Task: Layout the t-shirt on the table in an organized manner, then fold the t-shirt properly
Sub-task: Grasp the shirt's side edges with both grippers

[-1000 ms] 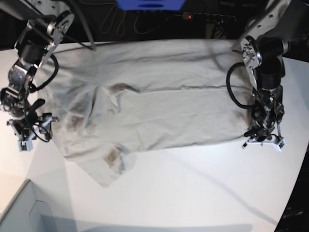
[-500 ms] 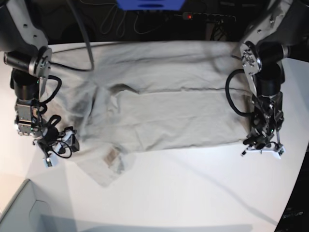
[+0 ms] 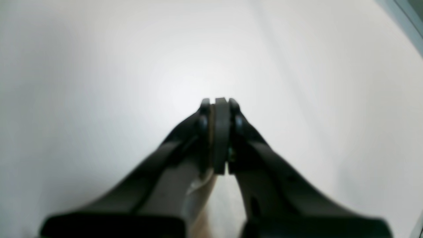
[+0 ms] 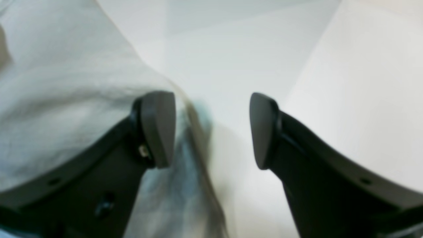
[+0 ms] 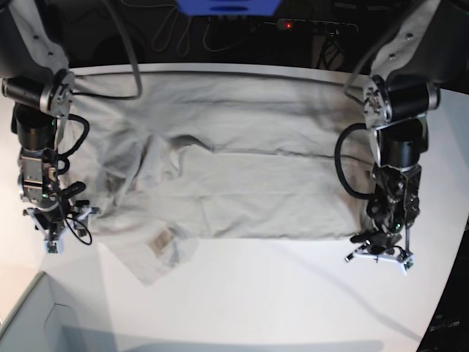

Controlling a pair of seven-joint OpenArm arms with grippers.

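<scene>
The table is white and matte and fills most of the base view, with its near half bare. A pale box corner sits at the near left of that view.

The t-shirt lies spread across the far half of the table, wrinkled, its long side running left to right. A creased flap with a small label points toward the near edge on the left of the base view. Fold lines run across the middle of the cloth.

The left arm stands on the right of the base view, pointing down at the t-shirt's near right corner. The left gripper is clenched, pads pressed flat together. In the left wrist view a sliver of pale cloth shows low between the fingers, but whether the tips pinch the t-shirt cannot be told from that view; bare table lies ahead of them.

The right arm stands on the left of the base view, at the cloth's left edge. The right gripper is released, jaws wide apart. One finger rests over the t-shirt's edge and the other is over bare table; nothing is grasped between them.
</scene>
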